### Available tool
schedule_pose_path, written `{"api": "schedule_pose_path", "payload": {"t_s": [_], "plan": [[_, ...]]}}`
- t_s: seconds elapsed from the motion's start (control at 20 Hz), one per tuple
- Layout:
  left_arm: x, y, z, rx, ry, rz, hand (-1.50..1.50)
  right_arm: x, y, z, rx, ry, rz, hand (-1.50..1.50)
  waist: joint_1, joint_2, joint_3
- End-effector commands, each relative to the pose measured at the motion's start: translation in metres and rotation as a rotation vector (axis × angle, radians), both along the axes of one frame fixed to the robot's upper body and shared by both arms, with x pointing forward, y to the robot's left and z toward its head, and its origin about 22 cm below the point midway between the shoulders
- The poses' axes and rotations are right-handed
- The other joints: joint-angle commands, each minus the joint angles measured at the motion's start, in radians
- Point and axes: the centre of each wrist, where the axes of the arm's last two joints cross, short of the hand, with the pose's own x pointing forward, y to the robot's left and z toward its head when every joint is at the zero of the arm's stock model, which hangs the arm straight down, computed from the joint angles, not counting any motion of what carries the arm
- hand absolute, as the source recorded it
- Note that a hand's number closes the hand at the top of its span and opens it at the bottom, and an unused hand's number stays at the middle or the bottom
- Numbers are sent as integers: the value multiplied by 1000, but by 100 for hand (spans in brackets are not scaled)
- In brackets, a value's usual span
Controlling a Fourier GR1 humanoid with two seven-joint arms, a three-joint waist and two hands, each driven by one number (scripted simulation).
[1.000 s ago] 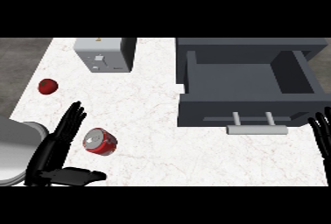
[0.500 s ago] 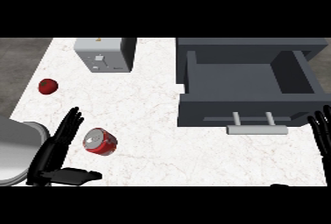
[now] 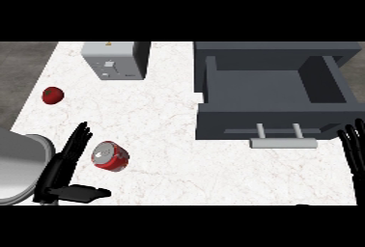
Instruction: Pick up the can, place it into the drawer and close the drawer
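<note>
A red can point(image 3: 110, 156) with a silver top stands upright on the white marble counter at the lower left. My left hand point(image 3: 65, 166) is open just left of it, fingers straight beside the can and thumb stretched out below it, curled round nothing. The grey drawer point(image 3: 274, 94) stands pulled open at the upper right, its inside bare and its pale handle point(image 3: 282, 141) facing me. My right hand point(image 3: 354, 149) rests open at the right edge, fingers up, below the drawer's front corner.
A grey box-shaped appliance point(image 3: 114, 60) stands at the counter's back left. A small red tomato point(image 3: 52, 94) lies near the left edge. My grey left forearm point(image 3: 18, 166) fills the lower left corner.
My left hand has edged slightly closer to the can. The can, the drawer and the right hand have stayed put.
</note>
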Motion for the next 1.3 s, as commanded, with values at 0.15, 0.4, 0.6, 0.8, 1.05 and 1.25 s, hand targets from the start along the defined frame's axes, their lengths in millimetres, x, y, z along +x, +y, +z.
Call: {"api": "schedule_pose_path", "payload": {"t_s": [0.15,0.4,0.6,0.8,1.05,1.25], "plan": [[8,15,-30,-11,31,28,-150,0,11,23,-19,20,4,-150,-2,1,-1],[-6,16,-50,-25,59,27,-150,14,11,18,-1,-15,-6,-150,1,1,0],[12,20,-42,-27,36,17,-150,-10,9,24,6,-5,5,-150,-2,0,0],[16,0,-39,-24,61,17,-150,-1,1,17,-1,7,-1,-150,0,0,0],[24,6,-44,-45,52,3,-150,1,-14,21,9,-4,-24,-150,-1,0,0],[34,-4,-44,-29,39,10,-150,-3,12,31,8,-4,6,-150,-2,0,0]]}}
